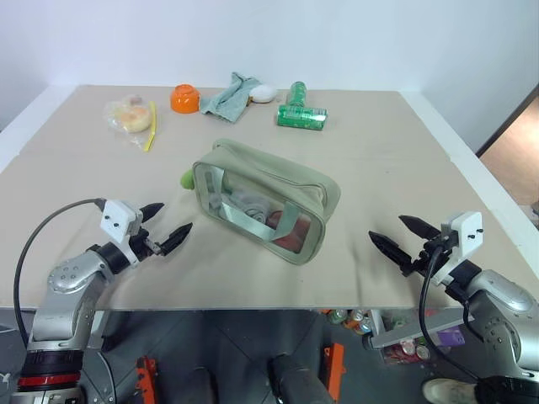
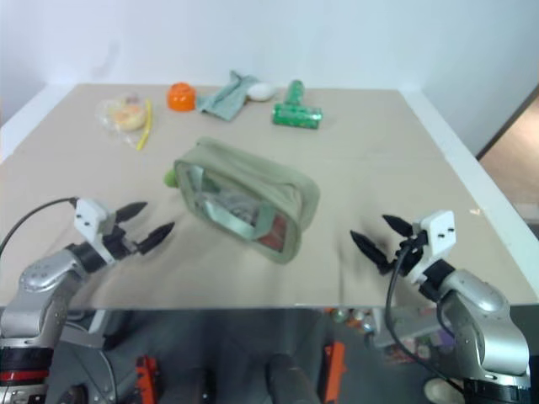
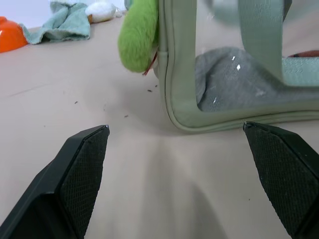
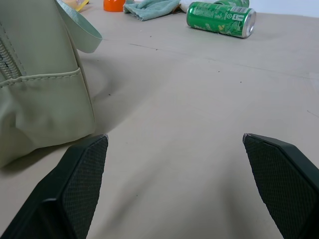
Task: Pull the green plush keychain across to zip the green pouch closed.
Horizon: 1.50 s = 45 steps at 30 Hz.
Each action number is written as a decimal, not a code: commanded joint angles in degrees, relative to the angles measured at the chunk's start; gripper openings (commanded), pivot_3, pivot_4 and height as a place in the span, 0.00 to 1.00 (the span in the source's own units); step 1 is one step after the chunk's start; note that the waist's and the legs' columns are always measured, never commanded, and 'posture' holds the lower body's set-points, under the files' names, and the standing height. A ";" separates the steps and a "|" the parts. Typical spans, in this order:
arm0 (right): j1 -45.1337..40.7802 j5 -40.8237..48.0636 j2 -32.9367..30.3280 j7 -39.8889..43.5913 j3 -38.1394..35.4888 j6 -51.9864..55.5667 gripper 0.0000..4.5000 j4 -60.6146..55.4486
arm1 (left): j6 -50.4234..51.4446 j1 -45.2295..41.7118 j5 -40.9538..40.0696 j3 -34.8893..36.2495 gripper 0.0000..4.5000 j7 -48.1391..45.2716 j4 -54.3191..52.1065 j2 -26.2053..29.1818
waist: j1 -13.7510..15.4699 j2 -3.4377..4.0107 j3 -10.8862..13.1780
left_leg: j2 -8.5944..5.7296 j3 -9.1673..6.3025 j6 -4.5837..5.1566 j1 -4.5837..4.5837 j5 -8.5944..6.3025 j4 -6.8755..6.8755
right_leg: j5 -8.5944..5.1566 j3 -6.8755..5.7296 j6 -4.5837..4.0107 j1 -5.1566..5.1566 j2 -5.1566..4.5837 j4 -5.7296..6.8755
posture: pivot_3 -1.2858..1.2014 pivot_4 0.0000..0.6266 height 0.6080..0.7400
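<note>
A pale beige table (image 1: 379,168) stands against a plain white wall, and everything on it can be placed from the green pouch (image 1: 268,199), which lies near the middle, turned at an angle. Its clear plastic window faces the near edge, with grey cloth and something reddish showing through, and a pale green strap crosses the window. The green plush keychain (image 1: 187,179) sits touching the pouch's left end, low against the tabletop; in the left wrist view it hangs right at the pouch's corner seam.

Well beyond the pouch, along the far side of the table, lies a row of odds and ends: a shiny green can (image 1: 301,117) on its side, with a second green can (image 1: 296,92) just behind it, a white rounded object (image 1: 264,93) touching a grey-green cloth rag (image 1: 230,96), an orange bowl (image 1: 184,98) upside down, and farthest left a clear plastic bag (image 1: 130,115) of yellowish food with a yellow strip beside it.

The left gripper (image 1: 166,225) hovers near the pouch's left end, on the near side, its two black fingers spread wide and grasping nothing. The right gripper (image 1: 399,236) hangs off the pouch's right end, apart from it, fingers likewise splayed and empty. Both point inward toward the pouch.
</note>
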 commanded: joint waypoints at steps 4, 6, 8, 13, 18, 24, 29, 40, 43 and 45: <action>-1.65 0.78 -1.41 -0.08 -1.25 0.27 1.00 -1.24 | 6.26 -3.98 -7.69 -1.69 0.99 -8.02 -11.70 5.57 | 0.07 0.00 0.00 | 0.00 0.00 0.00 -0.02 0.00 0.00 | -0.01 0.00 0.00 -0.01 0.00 0.00 | 0.52 0.24 1.00; -2.74 1.20 -2.15 0.09 -1.15 1.23 1.00 -1.69 | 8.83 -4.86 -9.72 -2.23 0.99 -9.44 -13.61 6.69 | 0.02 0.04 0.02 | -0.01 0.02 0.00 -0.01 0.00 0.00 | 0.00 0.01 0.00 0.00 -0.01 0.00 | 0.52 0.24 1.00; -4.88 3.90 -3.06 -0.11 -1.92 4.47 1.00 -3.02 | 11.61 -5.98 -11.67 -2.50 0.99 -10.55 -14.84 7.96 | -0.07 0.06 0.03 | 0.00 0.04 0.00 0.00 0.00 0.00 | 0.00 0.02 0.00 0.00 -0.01 0.00 | 0.52 0.24 1.00; -15.89 14.20 -8.93 -0.20 -2.76 16.95 1.00 -5.74 | 15.91 -8.31 -13.94 -2.62 0.99 -12.68 -15.30 10.18 | -0.18 0.24 0.15 | 0.04 0.00 0.00 0.04 0.00 0.00 | 0.03 0.00 -0.05 0.00 0.08 0.02 | 0.52 0.24 1.00; -33.28 18.61 -10.77 0.51 5.85 27.19 1.00 -3.47 | 18.55 -11.50 -15.04 -4.09 0.99 -15.19 -13.51 10.52 | -0.17 0.42 0.29 | 0.04 -0.02 0.02 0.01 0.01 0.06 | 0.05 -0.03 -0.11 0.00 0.10 0.01 | 0.52 0.24 1.00; -44.13 12.80 -6.40 4.29 17.70 26.60 1.00 3.19 | 23.53 -15.89 -18.46 -5.51 0.99 -15.86 -13.70 9.68 | -0.04 0.43 0.30 | 0.05 -0.27 0.03 -0.36 -0.02 0.01 | -0.03 -0.26 -0.07 -0.31 0.11 0.01 | 0.52 0.24 1.00; -47.52 7.84 -4.67 6.90 20.75 23.80 1.00 10.91 | 23.22 -16.66 -17.90 -5.66 0.99 -16.13 -13.97 9.54 | 0.24 0.43 0.30 | 0.00 -0.52 0.05 -1.06 -0.03 0.10 | 0.19 -0.57 -0.31 -0.80 -0.06 0.03 | 0.52 0.24 1.00; -43.35 5.44 -8.90 12.68 21.01 27.03 1.00 9.85 | 22.06 -14.52 -16.70 -4.89 0.99 -13.12 -15.70 8.77 | 0.66 0.50 0.34 | -0.01 -1.24 0.04 -1.37 -0.04 0.30 | 0.23 -1.27 -0.45 -0.80 -0.07 0.05 | 0.52 0.24 1.00; -43.41 5.12 -8.73 12.48 20.72 27.34 1.00 9.94 | 22.01 -14.76 -16.64 -5.06 0.99 -12.76 -15.65 8.67 | 0.70 0.52 0.35 | 0.02 -1.36 0.04 -1.43 -0.04 0.60 | 0.23 -1.42 -0.45 -0.72 -0.05 0.09 | 0.52 0.24 1.00; -43.44 4.45 -8.83 13.03 21.12 26.84 0.88 10.20 | 22.06 -14.91 -16.68 -5.07 1.00 -12.70 -15.57 8.67 | 0.70 0.53 0.36 | 0.02 -1.36 0.05 -1.45 -0.03 0.73 | 0.22 -1.44 -0.43 -0.69 -0.04 0.09 | 0.52 0.24 1.00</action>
